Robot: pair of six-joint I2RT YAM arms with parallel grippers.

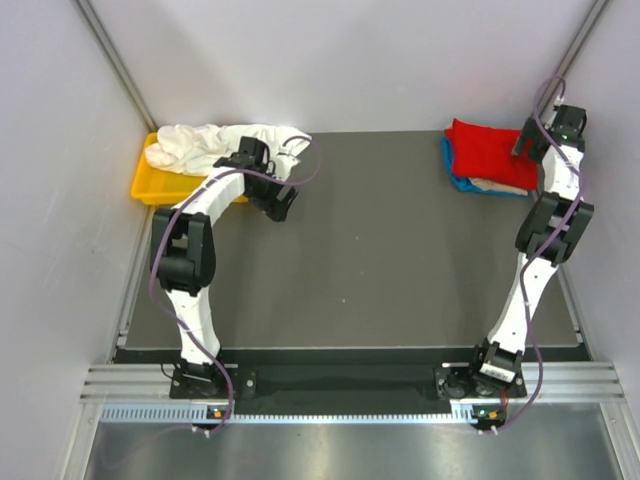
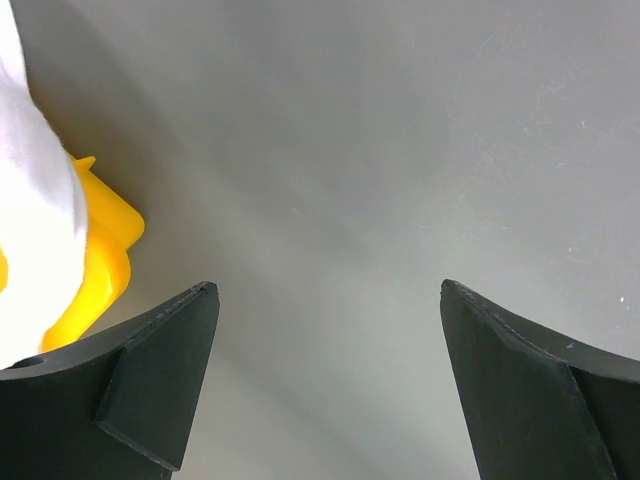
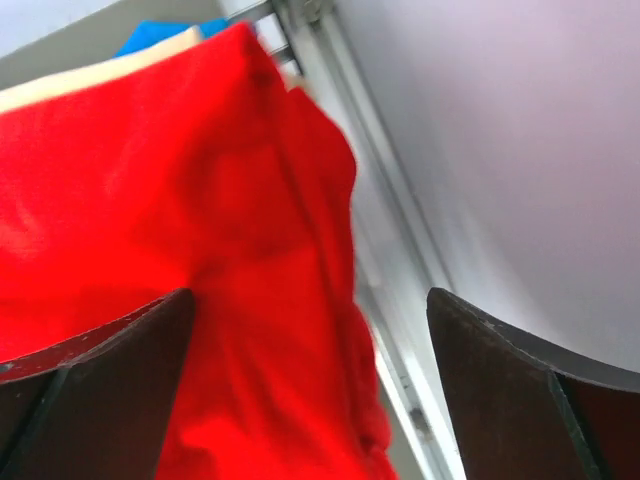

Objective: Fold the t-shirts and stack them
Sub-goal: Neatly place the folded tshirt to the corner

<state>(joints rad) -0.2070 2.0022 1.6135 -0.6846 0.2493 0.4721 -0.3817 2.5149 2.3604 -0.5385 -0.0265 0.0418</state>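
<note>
A folded red t-shirt [image 1: 488, 152] lies on top of a tan one [image 1: 497, 184] and a blue one [image 1: 462, 181] at the back right of the table. The red cloth [image 3: 200, 260] fills much of the left half of the right wrist view, with tan [image 3: 90, 80] and blue [image 3: 160, 35] edges behind it. My right gripper [image 1: 527, 140] is open just above the stack's right edge, holding nothing. A crumpled white t-shirt [image 1: 215, 145] lies over the yellow tray [image 1: 160, 186] at the back left. My left gripper [image 1: 281, 203] is open and empty over bare table to the right of it; white cloth [image 2: 35, 220] shows at the left edge.
The dark table mat [image 1: 360, 250] spans the middle. White walls enclose the back and both sides. A metal rail [image 3: 400, 330] runs along the table's right edge beside the stack. The tray's corner [image 2: 105, 255] shows in the left wrist view.
</note>
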